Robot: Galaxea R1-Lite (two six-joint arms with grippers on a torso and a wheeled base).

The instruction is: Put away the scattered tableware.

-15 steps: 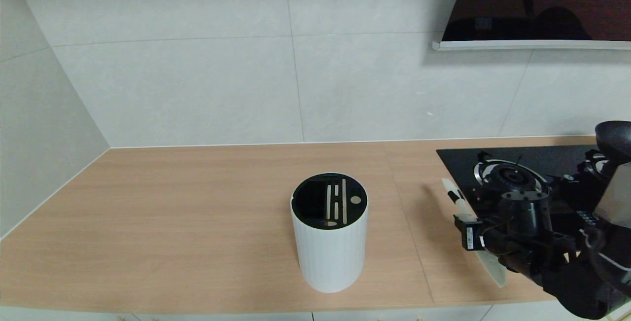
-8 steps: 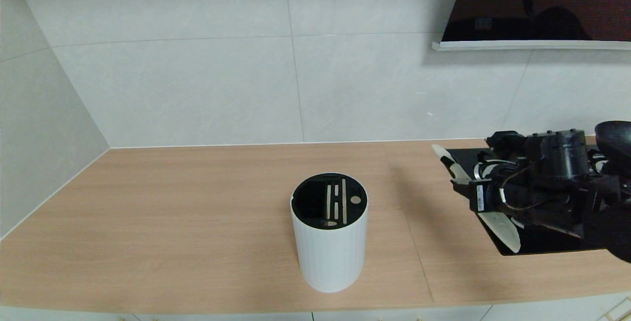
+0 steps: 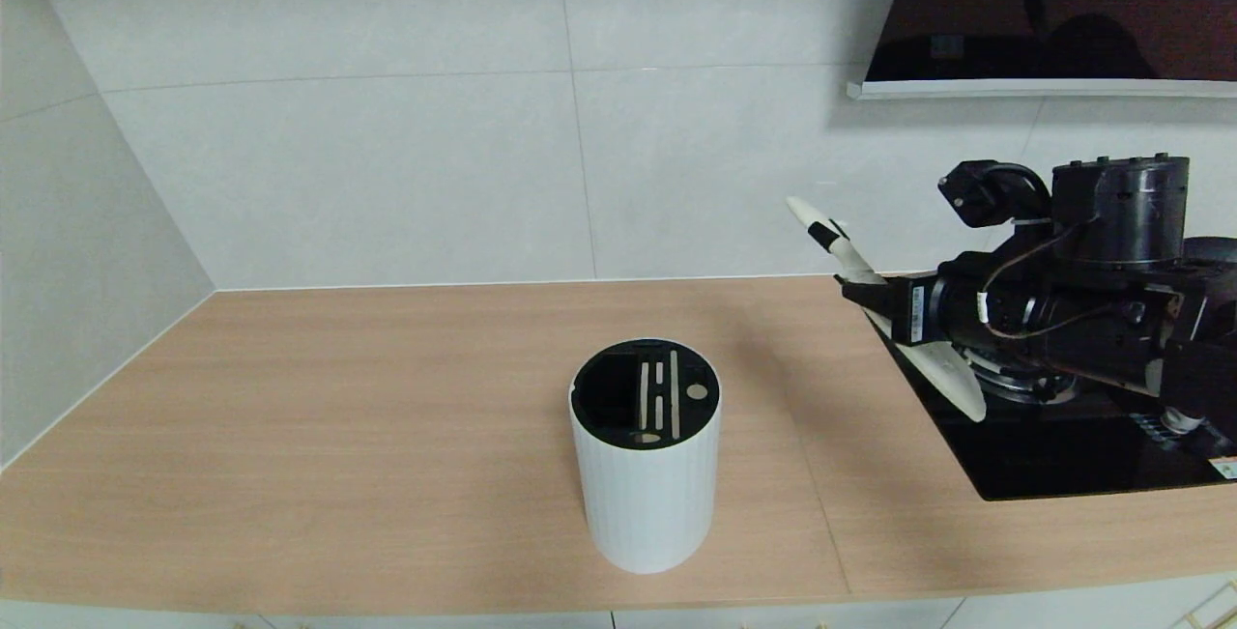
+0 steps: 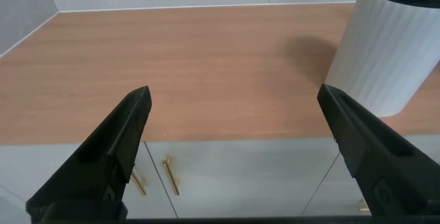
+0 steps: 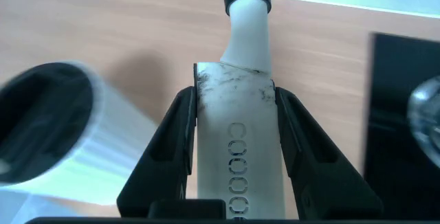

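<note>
Gripping a white knife (image 3: 949,380) around its middle, the right gripper (image 3: 875,305) holds it tilted in the air above the hob's (image 3: 1063,460) edge, well apart from the white slotted knife holder (image 3: 646,474) on the wooden counter (image 3: 338,416). The narrow slots (image 3: 659,399) likely forgive little: a skewed blade could jam or topple the holder. The left gripper (image 4: 234,110) hangs open by the counter's front edge.

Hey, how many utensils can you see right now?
1. The white utensil is held by the right gripper, jaws closed on it, in the air beside the stove. More may be hidden inside the white holder, in its dark slots.
</note>
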